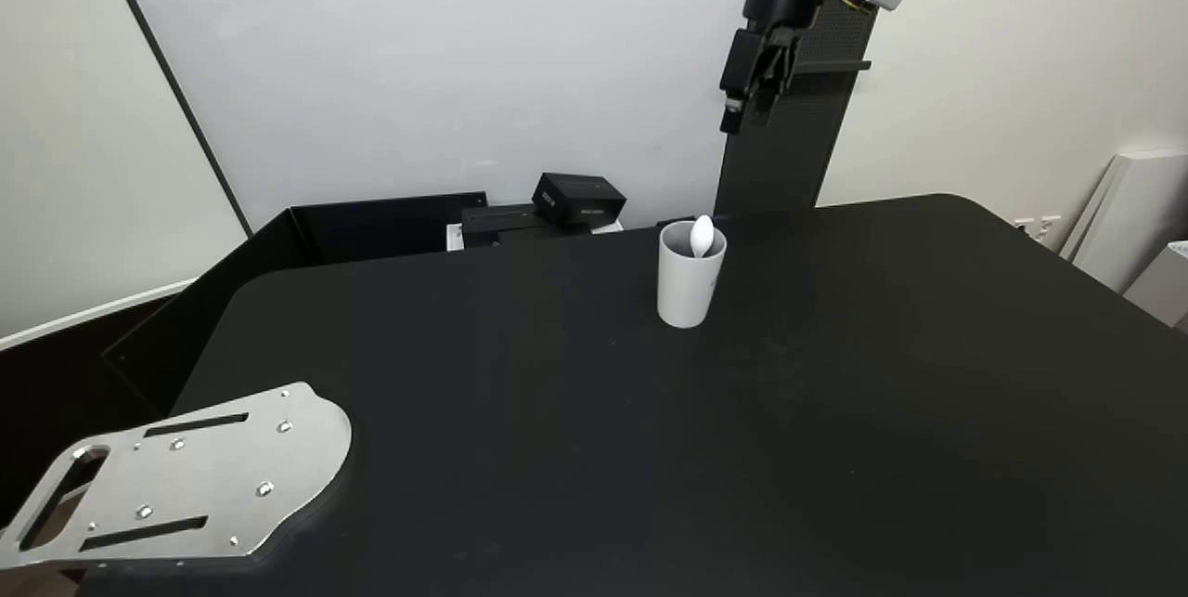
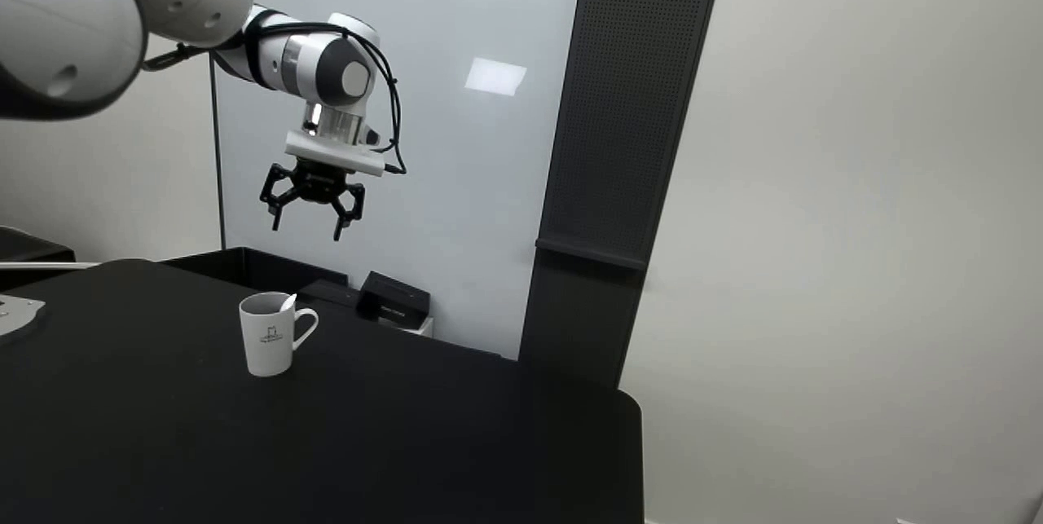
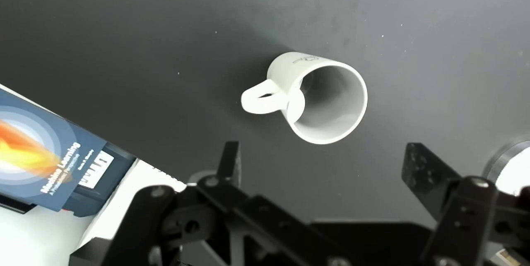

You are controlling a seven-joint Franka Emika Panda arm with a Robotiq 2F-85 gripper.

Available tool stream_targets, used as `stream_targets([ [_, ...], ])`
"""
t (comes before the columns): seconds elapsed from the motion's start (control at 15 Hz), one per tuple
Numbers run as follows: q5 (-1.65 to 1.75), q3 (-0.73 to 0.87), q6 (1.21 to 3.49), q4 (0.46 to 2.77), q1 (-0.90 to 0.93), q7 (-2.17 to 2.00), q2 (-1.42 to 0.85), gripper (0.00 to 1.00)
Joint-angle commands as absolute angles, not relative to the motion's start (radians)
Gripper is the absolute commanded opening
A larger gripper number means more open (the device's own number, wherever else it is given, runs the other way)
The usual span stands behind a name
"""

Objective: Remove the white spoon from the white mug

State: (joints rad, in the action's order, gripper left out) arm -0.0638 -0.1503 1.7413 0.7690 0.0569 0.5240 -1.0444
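Note:
The white mug [image 1: 685, 292] stands upright on the black table. It shows in an exterior view [image 2: 267, 349] with a handle and a small dark print, and in the wrist view [image 3: 331, 119]. The white spoon [image 1: 703, 236] leans inside the mug, its rounded bowl up above the rim on the handle side. It also shows in an exterior view [image 2: 288, 303] and in the wrist view [image 3: 295, 105]. Its lower part is hidden in the mug. My gripper [image 2: 306, 233] is open and empty, well above the table and apart from the mug. Both fingers show in the wrist view [image 3: 323, 156].
The black table [image 1: 557, 448] has a rounded far edge. A silver metal plate [image 1: 218, 462] lies at its near corner. A black box [image 1: 577, 199] and a dark bin [image 1: 390, 227] stand behind the edge. A blue book [image 3: 37, 150] shows in the wrist view. A whiteboard [image 2: 456, 182] stands behind.

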Motion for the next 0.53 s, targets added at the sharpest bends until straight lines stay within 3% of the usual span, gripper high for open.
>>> stream_targets([
  [0.0,-0.076,-0.162,1.701,0.582,0.071,0.484,-1.171,1.00],
  [0.47,-0.124,-0.179,1.713,0.515,0.052,0.502,-1.251,1.00],
])
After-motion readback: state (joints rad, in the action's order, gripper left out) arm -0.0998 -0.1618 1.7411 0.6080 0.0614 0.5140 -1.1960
